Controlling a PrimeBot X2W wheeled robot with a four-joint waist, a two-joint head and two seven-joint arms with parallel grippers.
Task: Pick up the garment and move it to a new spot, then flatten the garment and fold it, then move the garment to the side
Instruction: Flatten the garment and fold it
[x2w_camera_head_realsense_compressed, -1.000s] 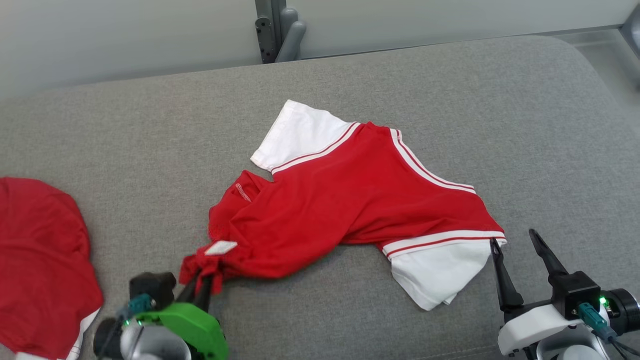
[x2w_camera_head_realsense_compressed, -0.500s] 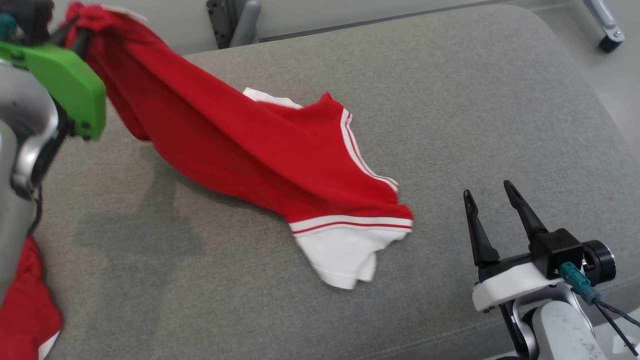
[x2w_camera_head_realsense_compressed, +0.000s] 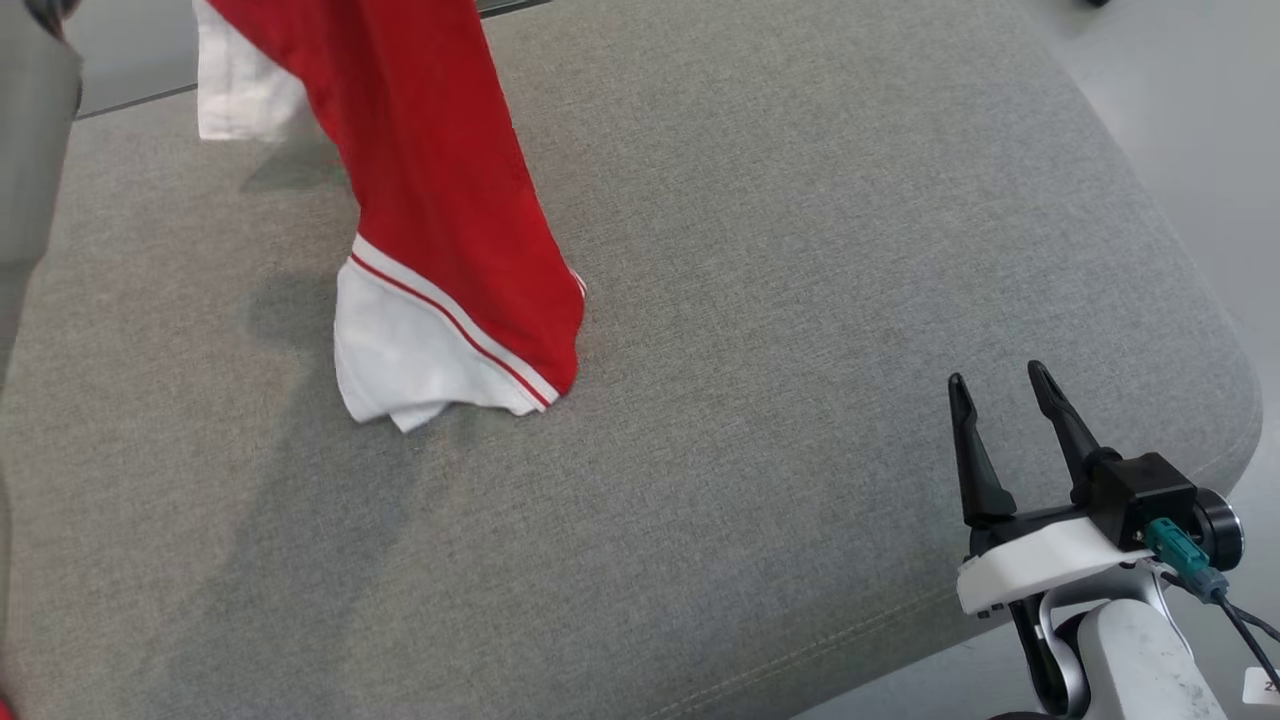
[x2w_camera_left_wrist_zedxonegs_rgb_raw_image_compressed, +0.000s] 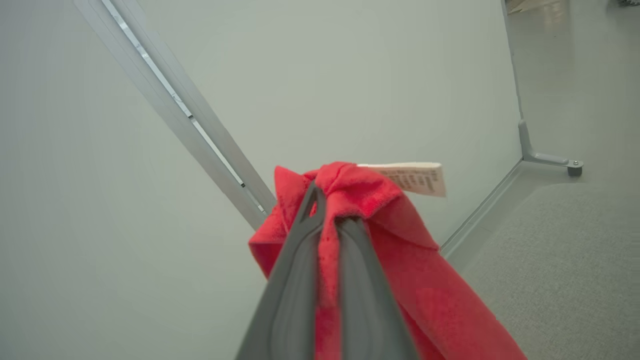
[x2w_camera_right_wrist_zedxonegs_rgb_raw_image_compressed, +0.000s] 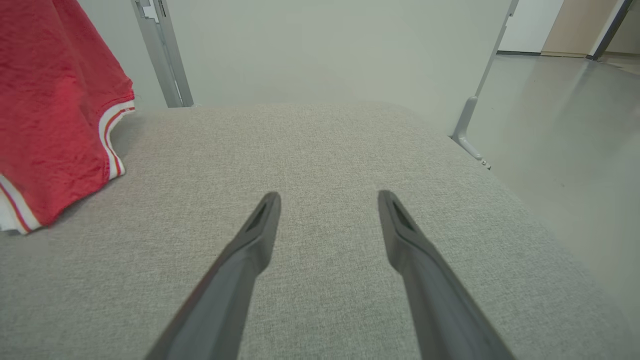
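Left gripper (x2w_camera_left_wrist_zedxonegs_rgb_raw_image_compressed: 327, 200): pinches small bunch of garment (x2w_camera_head_realsense_compressed: 440, 170), dangling, low end touching cushion (x2w_camera_head_realsense_compressed: 800, 300). Right gripper (x2w_camera_head_realsense_compressed: 1000, 385): spread, empty. Risks slipping from that thin pinch, or dragging into a crumple.

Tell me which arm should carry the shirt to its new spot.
Left. The left gripper is shut on the shirt, which hangs from it over the cushion. The right gripper is open, empty and apart from it.

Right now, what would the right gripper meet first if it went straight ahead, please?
Probably the bare grey cushion; the right gripper is open and the garment hangs off to its left.
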